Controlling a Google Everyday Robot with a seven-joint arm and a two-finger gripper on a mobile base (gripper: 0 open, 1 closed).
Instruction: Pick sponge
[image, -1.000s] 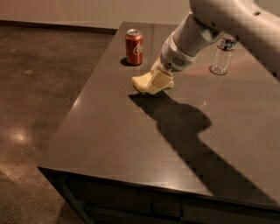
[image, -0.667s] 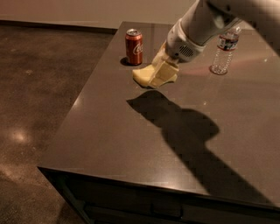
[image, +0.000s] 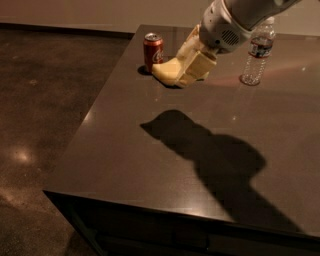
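Gripper (image: 187, 70) with 1 sponge (image: 164, 70) above table (image: 140, 170); 1 can (image: 153, 51), 1 bottle (image: 257, 52)

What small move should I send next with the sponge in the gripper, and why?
Probably a short straight lift. The gripper appears shut on the sponge, whose free end points at the soda can. Their shadow lies detached on the table, so the sponge looks already off it. Rising, not swinging sideways, should clear the can and the water bottle.

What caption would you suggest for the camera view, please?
Gripper holds the pale yellow sponge off the dark table, between red soda can and water bottle.
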